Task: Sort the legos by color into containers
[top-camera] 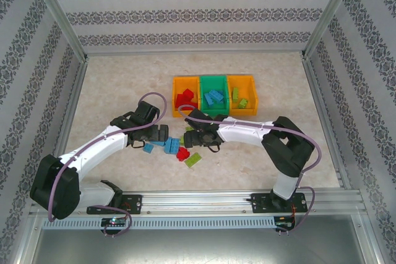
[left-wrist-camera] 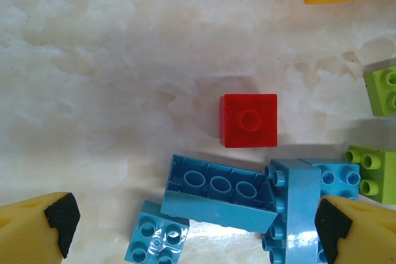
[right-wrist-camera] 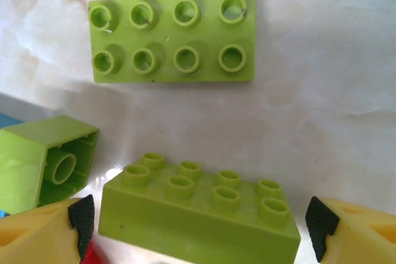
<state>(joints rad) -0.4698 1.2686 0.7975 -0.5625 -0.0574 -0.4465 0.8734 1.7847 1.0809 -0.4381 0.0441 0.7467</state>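
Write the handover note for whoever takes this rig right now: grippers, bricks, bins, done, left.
Left gripper: open, over loose light blue plastic bricks beside a small red brick.
Right gripper: open, jaws either side of a lime green eight-stud brick, not gripping it.
Bins: left orange plastic bin holds red bricks, middle green bin blue, right orange bin lime green.
Done: some of each colour binned.
Left: the mixed cluster on the table between the arms, including a flat lime green plate.
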